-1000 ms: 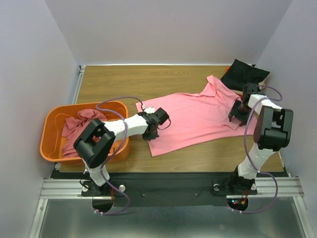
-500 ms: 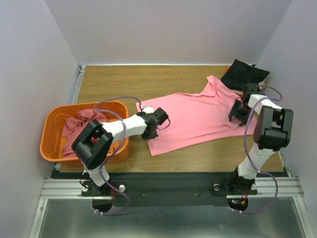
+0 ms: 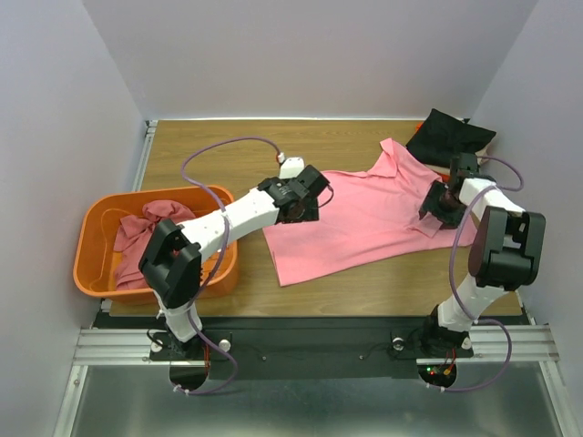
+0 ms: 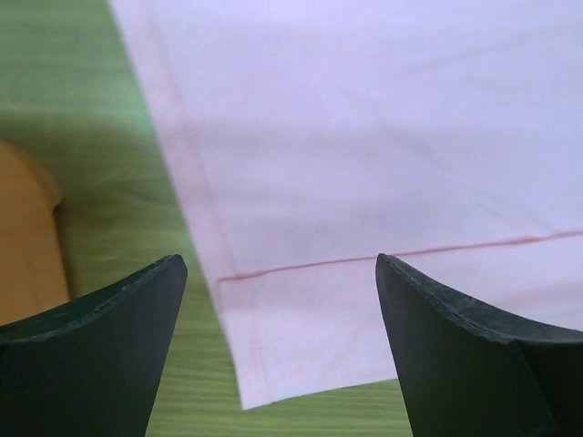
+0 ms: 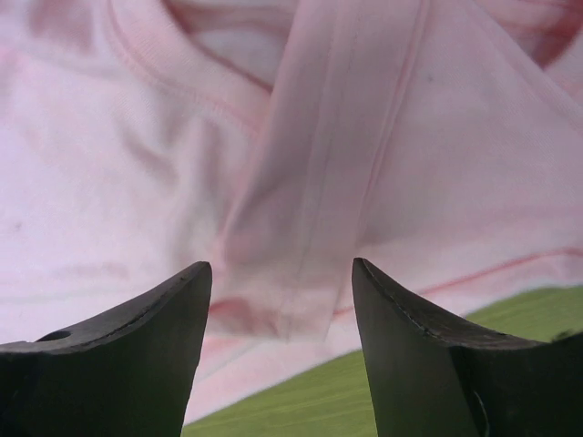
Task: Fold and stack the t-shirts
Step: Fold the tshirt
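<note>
A light pink t-shirt (image 3: pixel 373 218) lies spread across the table's middle. My left gripper (image 3: pixel 305 196) hovers over its far left end, open and empty. In the left wrist view a hemmed corner of the pink t-shirt (image 4: pixel 364 182) lies flat below the left gripper (image 4: pixel 278 264). My right gripper (image 3: pixel 439 202) stands open at the shirt's right end. Just past the right gripper (image 5: pixel 280 266) lies a folded strip of pink cloth (image 5: pixel 319 182), not pinched. A black t-shirt (image 3: pixel 451 135) sits at the back right. A darker rose t-shirt (image 3: pixel 146 228) lies bunched in the basket.
The orange plastic basket (image 3: pixel 96 228) stands at the left edge of the table, close to my left arm. Walls close the table in on the left, back and right. Bare wood (image 3: pixel 219 150) lies behind the pink shirt.
My left gripper was shut at the shirt's left edge. It opened and let go, and swung back and to the right, while that edge stayed where it was. The right arm barely moved.
</note>
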You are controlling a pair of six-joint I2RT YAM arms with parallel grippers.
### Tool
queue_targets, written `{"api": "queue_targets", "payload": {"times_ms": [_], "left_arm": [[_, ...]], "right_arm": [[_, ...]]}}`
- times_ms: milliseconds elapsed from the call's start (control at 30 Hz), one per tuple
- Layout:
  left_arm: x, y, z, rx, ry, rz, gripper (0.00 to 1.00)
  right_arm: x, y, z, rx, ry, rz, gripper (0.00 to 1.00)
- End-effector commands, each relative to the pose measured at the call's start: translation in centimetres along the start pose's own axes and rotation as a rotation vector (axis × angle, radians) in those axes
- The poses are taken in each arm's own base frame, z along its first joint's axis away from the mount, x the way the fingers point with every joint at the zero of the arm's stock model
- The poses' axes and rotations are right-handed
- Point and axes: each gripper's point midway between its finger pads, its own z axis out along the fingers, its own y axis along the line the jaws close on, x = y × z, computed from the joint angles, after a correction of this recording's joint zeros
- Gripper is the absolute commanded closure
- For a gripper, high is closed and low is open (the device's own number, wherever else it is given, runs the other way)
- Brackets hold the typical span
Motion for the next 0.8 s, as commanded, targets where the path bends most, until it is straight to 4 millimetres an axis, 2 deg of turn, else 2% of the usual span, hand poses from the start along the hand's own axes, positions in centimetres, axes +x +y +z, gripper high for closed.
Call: {"api": "queue_targets", "payload": {"times_ms": [0, 33, 100, 233, 467, 633, 767], "left_arm": [[0.4, -4.4, -1.3, 0.115, -0.019, 0.169, 0.02], [1.2, -6.1, -1.5, 0.161, -0.015, 0.188, 0.02], [2.7, -7.9, -1.9, 0.229, 0.017, 0.216, 0.02], [5.6, -10.4, -2.3, 0.312, 0.067, 0.253, 0.02], [8.1, -12.8, -3.2, 0.476, 0.109, 0.280, 0.02], [9.7, -12.9, -2.5, 0.500, 0.154, 0.309, 0.02], [11.0, -12.9, -1.5, 0.496, 0.186, 0.330, 0.02]], "right_arm": [[-0.3, 0.4, -2.6, -0.041, -0.086, 0.011, 0.31], [0.1, 0.2, -2.6, -0.035, -0.085, 0.013, 0.31], [0.6, -0.1, -2.9, -0.033, -0.085, 0.012, 0.32], [1.9, -0.4, -2.5, -0.028, -0.055, 0.018, 0.35], [2.9, -0.5, -1.8, -0.021, -0.015, 0.029, 0.48], [2.3, -0.4, -1.1, -0.010, -0.007, 0.030, 0.58], [2.4, -0.3, -0.6, -0.009, 0.008, 0.029, 0.62]]}}
